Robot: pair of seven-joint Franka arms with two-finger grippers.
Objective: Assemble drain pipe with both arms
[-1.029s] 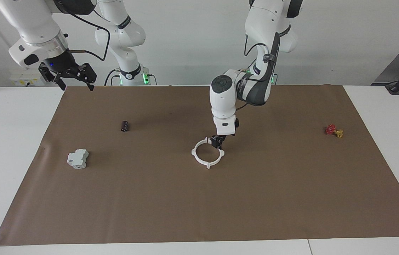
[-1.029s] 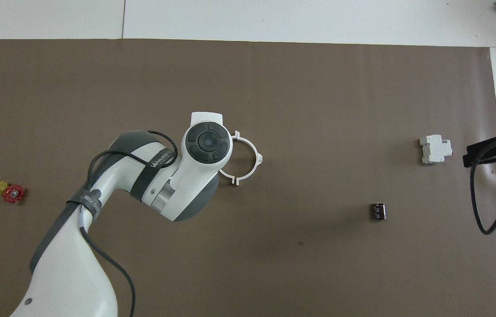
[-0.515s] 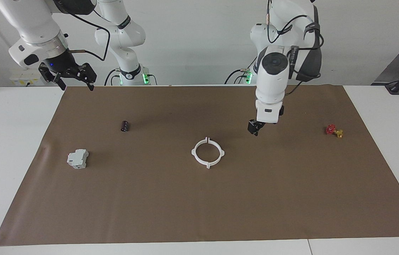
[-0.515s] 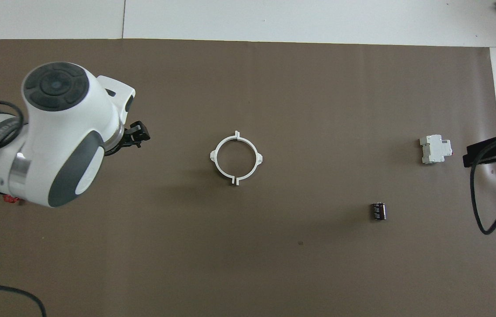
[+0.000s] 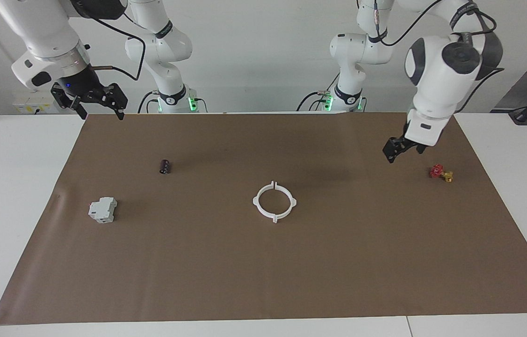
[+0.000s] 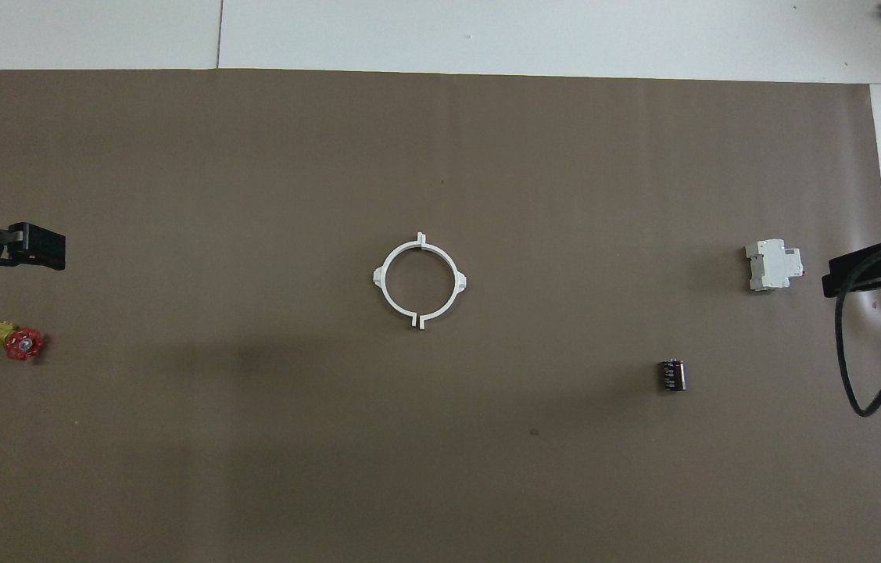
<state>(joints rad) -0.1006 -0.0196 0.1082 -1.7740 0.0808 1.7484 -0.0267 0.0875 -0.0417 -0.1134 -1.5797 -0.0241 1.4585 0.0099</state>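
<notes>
The drain pipe lies flat on the brown mat near its middle, its two white half-rings joined into one ring with small tabs. It also shows in the overhead view [image 6: 383,280]. My left gripper [image 5: 392,154] hangs in the air over the mat toward the left arm's end, well clear of the ring and close to the red valve. It shows at the edge of the overhead view [image 6: 37,249], and I see nothing in it. My right gripper [image 5: 103,114] waits raised over the mat's edge at the right arm's end, open and empty; it shows in the overhead view [image 6: 839,280].
A red-and-yellow valve [image 5: 441,172] [image 6: 20,342] sits toward the left arm's end. A grey-white blocky box [image 5: 103,209] [image 6: 773,265] and a small black cylinder [image 5: 165,166] [image 6: 671,374] sit toward the right arm's end. The brown mat [image 5: 263,271] covers most of the white table.
My left gripper was down at the ring's rim; it has come away, risen and swung toward the left arm's end. The ring has stayed in place. The right arm has not moved.
</notes>
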